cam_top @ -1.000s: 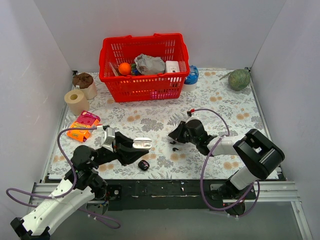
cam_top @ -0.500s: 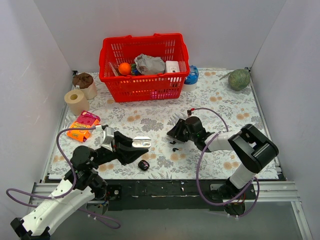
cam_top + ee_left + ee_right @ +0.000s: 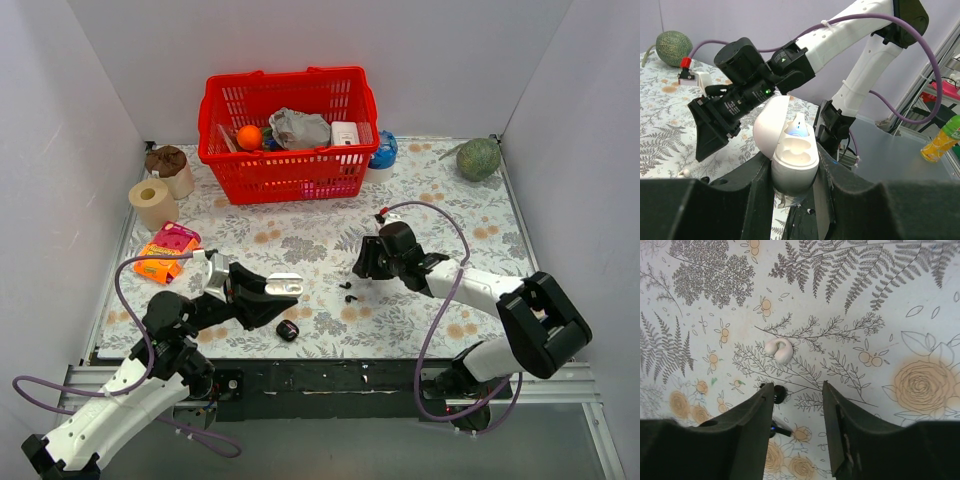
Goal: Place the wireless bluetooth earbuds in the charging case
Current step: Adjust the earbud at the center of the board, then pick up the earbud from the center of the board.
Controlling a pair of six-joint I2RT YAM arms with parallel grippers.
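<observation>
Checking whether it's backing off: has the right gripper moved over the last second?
Yes. Seen from the top, the right gripper has shifted slightly right, away from the earbuds.

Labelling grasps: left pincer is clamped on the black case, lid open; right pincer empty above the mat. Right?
No. The left pincer is clamped on the white case, lid open, per the left wrist view; the black case lies on the mat. The rest holds: the right pincer is empty above the mat.
</observation>
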